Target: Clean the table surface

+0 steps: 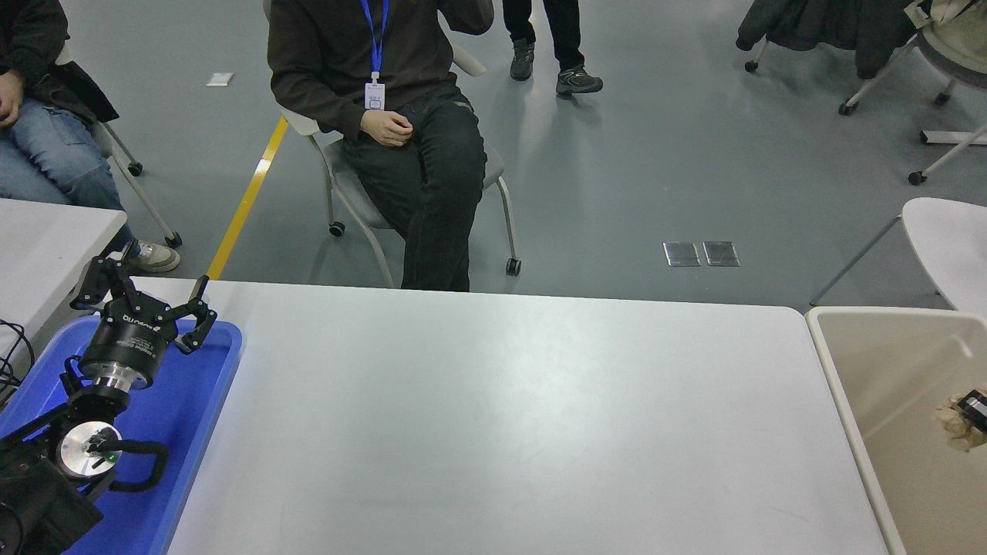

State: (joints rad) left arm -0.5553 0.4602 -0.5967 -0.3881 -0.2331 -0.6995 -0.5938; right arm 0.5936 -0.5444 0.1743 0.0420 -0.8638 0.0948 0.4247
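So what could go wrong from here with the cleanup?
1. The right pincer is barely in view at the frame's edge above the beige bin; the crumpled pale wad at its tip could slip or snag.
2. Whether it grips the wad can't be confirmed.
3. Swinging back, the arm may clip the bin's rim beside the table surface.

Wide white desk (493, 416) across the middle. At lower left, left pincer (143, 302) parked above a blue tray (193, 401), fingers spread apart. At the right edge, a beige bin (871, 385); over it, just the black tip of the right pincer (973, 407) against a pale crumpled wad (954, 424). Beyond the far edge, a seated person (401, 100) on a chair.
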